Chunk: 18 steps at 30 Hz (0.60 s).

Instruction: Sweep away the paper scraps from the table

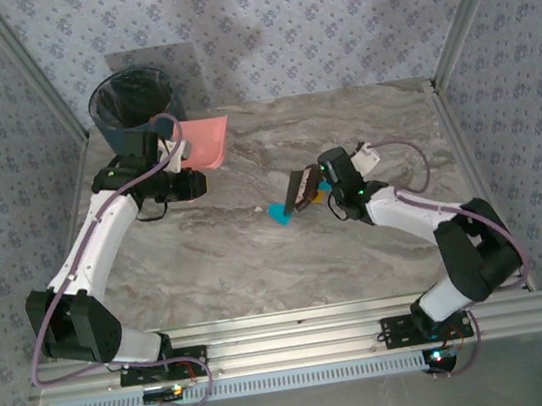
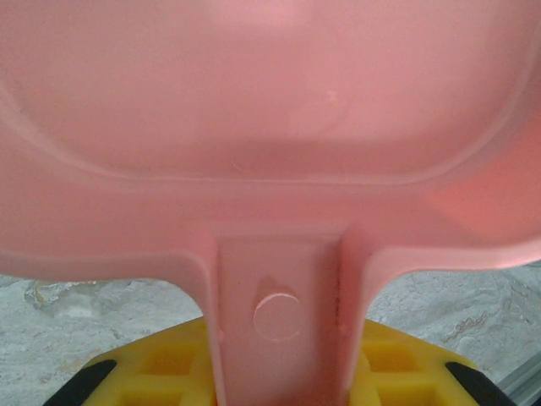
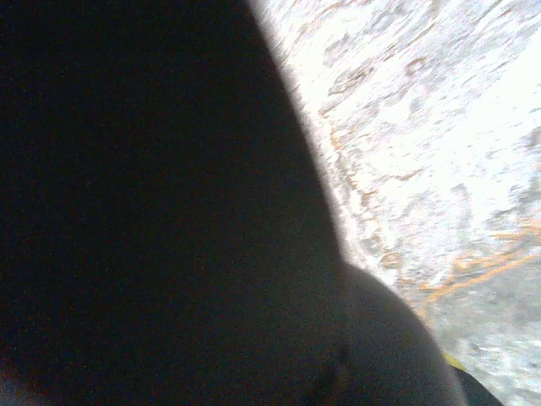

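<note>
Farthest left stands the bin (image 1: 136, 101), dark-lined, at the back of the table (image 1: 361, 125). Just right of the bin's rim the pink dustpan (image 1: 204, 142) is held up off the surface. The left gripper (image 1: 181, 158) is clamped on its handle, and in the left wrist view the yellow fingers (image 2: 161, 372) pinch that handle from both sides. Well right of the bin, toward the middle of the table, lie the paper scraps (image 1: 278, 212). One teal piece is plain to see, flat on the marble, with perhaps a paler speck just on its bin side, too small to be sure of. Touching or just beside the teal piece, on the side away from the bin, is what looks like a dark brush (image 1: 299, 189). The right gripper (image 1: 318, 192) has its jaws closed on it, and the right wrist view shows a dark bulk close against the lens. Such scraps should be nearly weightless, thin and limp, lying too flat to pinch and quick to flutter or skid. They are better pushed than picked up, nudged low and slowly by the bristles onto the dustpan's lip once it rests on the table.
</note>
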{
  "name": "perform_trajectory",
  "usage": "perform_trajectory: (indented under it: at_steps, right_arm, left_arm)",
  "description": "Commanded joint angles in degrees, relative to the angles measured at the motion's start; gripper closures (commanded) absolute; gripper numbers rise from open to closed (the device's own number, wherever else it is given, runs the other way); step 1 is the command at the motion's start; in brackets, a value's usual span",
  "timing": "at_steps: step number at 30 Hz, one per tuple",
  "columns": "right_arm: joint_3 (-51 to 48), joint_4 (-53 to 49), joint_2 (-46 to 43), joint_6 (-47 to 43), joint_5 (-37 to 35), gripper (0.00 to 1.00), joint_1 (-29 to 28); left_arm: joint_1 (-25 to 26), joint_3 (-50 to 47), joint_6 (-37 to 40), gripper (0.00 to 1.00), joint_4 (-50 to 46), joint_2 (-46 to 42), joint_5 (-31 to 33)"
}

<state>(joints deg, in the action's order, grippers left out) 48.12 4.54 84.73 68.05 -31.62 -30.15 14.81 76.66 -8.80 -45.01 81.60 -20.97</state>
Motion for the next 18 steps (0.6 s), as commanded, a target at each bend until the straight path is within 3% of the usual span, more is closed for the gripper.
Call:
perform_trajectory:
  at_steps: [1, 12, 18]
  right_arm:
    - [-2.50, -10.03, -1.96, -4.64, -5.06, 1.00, -0.30]
    - [-3.07, -3.21, -11.45, -16.09, 4.64, 1.00, 0.36]
    - [-1.29, 1.59, -11.60, -23.76, 17.38, 1.00, 2.11]
  left_arm:
    - [0.47, 0.66, 1.24, 1.00, -0.39, 0.12, -0.22]
    - [3.63, 1.05, 2.46, 1.00, -2.07, 2.60, 1.92]
    - [4.26, 1.34, 2.99, 1.00, -2.77, 3.65, 2.93]
